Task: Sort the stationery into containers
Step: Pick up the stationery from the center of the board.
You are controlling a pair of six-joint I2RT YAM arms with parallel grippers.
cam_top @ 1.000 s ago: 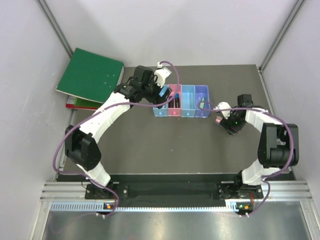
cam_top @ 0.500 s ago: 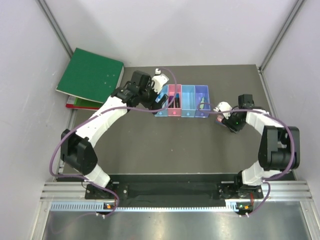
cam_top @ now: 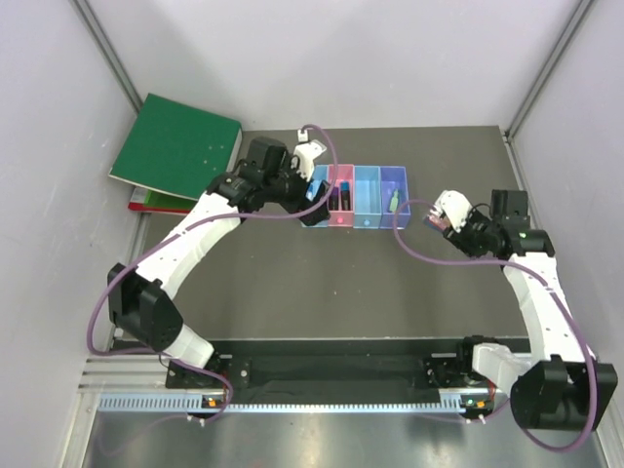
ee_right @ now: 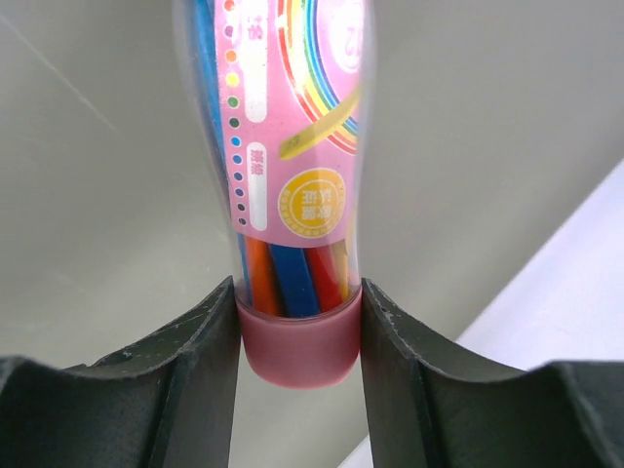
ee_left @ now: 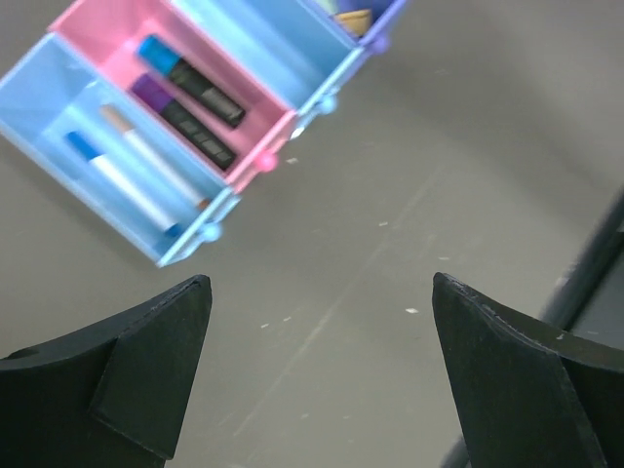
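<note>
The four joined bins (cam_top: 356,195) stand at the table's back middle: light blue, pink, light blue, purple. In the left wrist view the first light blue bin (ee_left: 107,156) holds a blue-capped white pen (ee_left: 117,175) and a thin stick; the pink bin (ee_left: 195,88) holds two dark markers (ee_left: 190,83). The purple bin (cam_top: 393,190) holds a small green piece (cam_top: 393,202). My left gripper (cam_top: 310,190) hovers by the bins' left end, open and empty (ee_left: 322,370). My right gripper (cam_top: 447,222) is shut on the chunky pink-red tube (ee_right: 292,146) of coloured pens, held above the table right of the bins.
Large green binders (cam_top: 175,146) lie at the back left, over a red and white one (cam_top: 156,202). White walls close in the table on three sides. A white edge (ee_right: 565,322) shows at the right in the right wrist view.
My right arm has lifted and swung outward with the tube, its elbow now extended to the right. My left arm has drawn slightly back to the left of the bins.
</note>
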